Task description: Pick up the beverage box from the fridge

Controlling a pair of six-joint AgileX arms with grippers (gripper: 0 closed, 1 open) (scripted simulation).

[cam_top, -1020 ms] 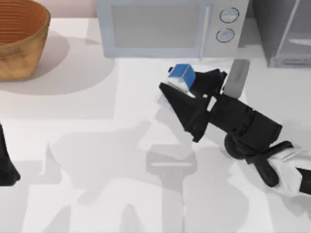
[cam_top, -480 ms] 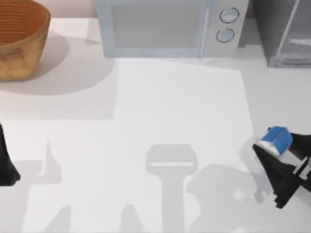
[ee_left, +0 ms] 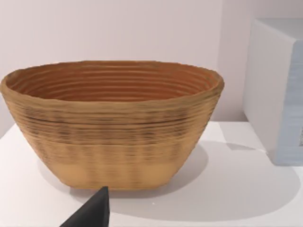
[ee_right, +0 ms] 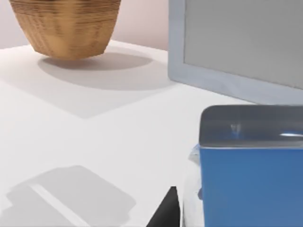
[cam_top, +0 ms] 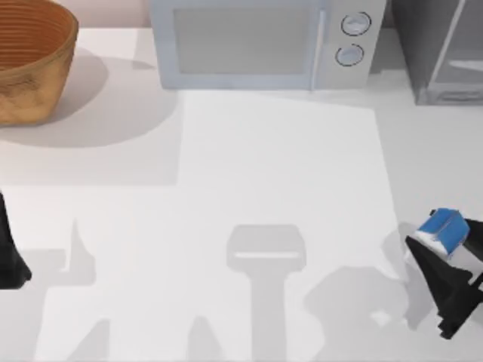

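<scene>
The beverage box (cam_top: 440, 225), a small blue carton with a white end face, hangs above the table's right front area. My right gripper (cam_top: 447, 243) is shut on it, black fingers on either side. In the right wrist view the beverage box (ee_right: 251, 189) looms close and blue, with one black finger (ee_right: 165, 213) beside it. The fridge (cam_top: 441, 53), a dark grey cabinet with a pale frame, stands at the back right corner, well away from the carton. My left gripper (cam_top: 9, 256) is parked at the table's left edge.
A pale blue-white microwave (cam_top: 260, 41) with two round knobs stands at the back middle. A woven brown basket (cam_top: 30, 60) sits at the back left; the left wrist view faces this basket (ee_left: 113, 123) closely. White tabletop (cam_top: 226, 188) spreads between them.
My right gripper carried the blue carton from just in front of the microwave to the table's right front, then a little farther right. The left arm stayed still.
</scene>
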